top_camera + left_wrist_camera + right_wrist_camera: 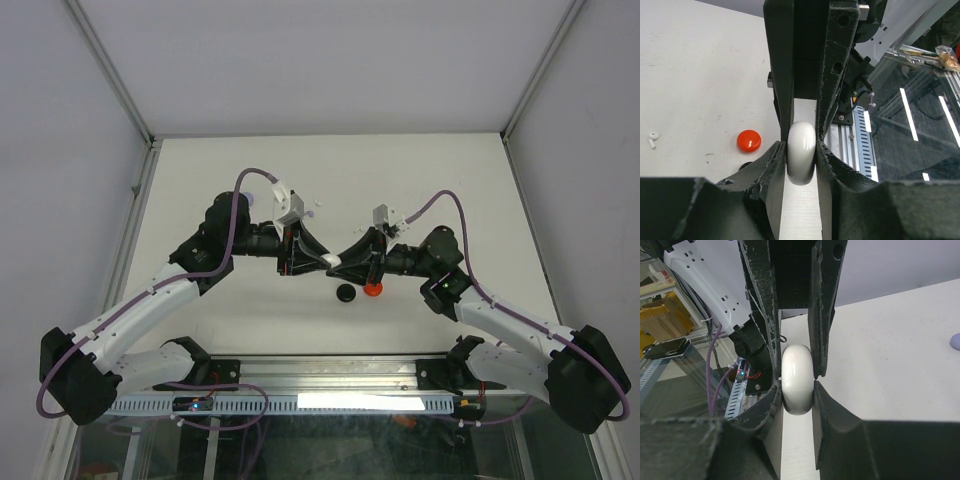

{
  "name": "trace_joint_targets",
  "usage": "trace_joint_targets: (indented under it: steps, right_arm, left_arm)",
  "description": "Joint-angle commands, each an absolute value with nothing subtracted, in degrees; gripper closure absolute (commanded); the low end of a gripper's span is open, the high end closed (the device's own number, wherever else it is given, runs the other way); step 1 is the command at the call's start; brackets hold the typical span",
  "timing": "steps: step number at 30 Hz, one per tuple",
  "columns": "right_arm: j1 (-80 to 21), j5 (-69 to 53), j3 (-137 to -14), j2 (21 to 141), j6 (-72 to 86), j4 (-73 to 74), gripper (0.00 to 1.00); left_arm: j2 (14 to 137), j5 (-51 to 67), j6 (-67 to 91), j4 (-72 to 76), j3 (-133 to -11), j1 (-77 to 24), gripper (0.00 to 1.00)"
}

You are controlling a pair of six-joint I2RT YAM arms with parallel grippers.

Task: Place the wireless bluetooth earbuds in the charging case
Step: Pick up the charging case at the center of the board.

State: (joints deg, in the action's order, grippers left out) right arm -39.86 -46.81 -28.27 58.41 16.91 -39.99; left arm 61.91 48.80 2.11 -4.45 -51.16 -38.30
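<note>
Two of my grippers are pinching one white case point(801, 142) between them. My left gripper point(800, 160) is clamping it from one side and my right gripper point(798, 400) from the other, each pair of jaws pressing on the rounded faces. We are holding it in the air above the table point(450, 180), near the middle.

Slipping is what I am worrying about. The case is smooth and domed, and each pair of jaws is catching only part of it, so uneven squeezing or pulling could be enough to squirt it out. It looks shut, with a seam line showing in the right wrist view. If I am prising it open, it may twist instead of hinging, and a drop would land it by the cases below.

I am counting three cases for certain: the white one, a red case point(373, 290) and a black case point(347, 292), the last two lying just beside each other on the table. A lavender thing point(955, 341) is showing at the frame edge, and I cannot tell whether it is a case or a bud. I am seeing one white earbud point(654, 135) lying well apart from the held case. A small white bit just beside it is too small to name.
</note>
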Motion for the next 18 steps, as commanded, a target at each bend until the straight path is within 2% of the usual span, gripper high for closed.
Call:
trace_joint_targets:
  steps: [1,4,8,18]
  right_arm:
    - [-39.91,-49.2,-28.93,57.85,17.72,-42.79,0.98]
    - [-39.9,-49.56,-28.97,57.42,17.88,-42.83,0.98]
    - [-39.9,-49.81,-28.87,56.88,17.89,-42.76,0.98]
    - [-39.91,-50.37,-28.77,55.81,18.06,-42.89,0.99]
  left_arm:
    - [59.9,45.74,2.61,0.07,-50.89,-38.39,0.65]
    - [60.11,44.47,2.89,0.07,-50.72,-38.33,0.58]
    - [60.25,42.4,3.38,0.09,-50.67,-37.53,0.52]
    - [60.77,39.02,3.9,-0.71,-50.96,-36.49,0.46]
